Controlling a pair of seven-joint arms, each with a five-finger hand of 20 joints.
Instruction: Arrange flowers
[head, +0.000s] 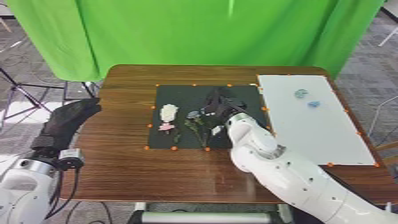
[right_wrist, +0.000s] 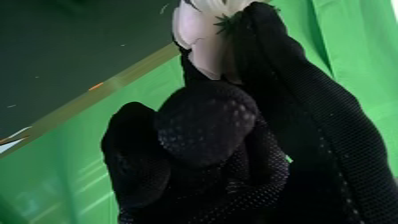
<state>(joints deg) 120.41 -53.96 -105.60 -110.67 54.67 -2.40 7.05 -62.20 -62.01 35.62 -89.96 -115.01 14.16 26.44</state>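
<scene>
The right hand (head: 222, 100), gloved in black mesh-textured fabric, is partly closed above the right part of a flat black mat (head: 182, 94), its fingers pinching a white, pink-tinged flower with broad, smooth petals (right_wrist: 200, 47). A smooth white rectangular board (head: 311, 132) lies just past the mat's right edge – much nearer this hand than the left hand (head: 69, 119) – so laying the bloom there would probably need only a short rightward move.
</scene>
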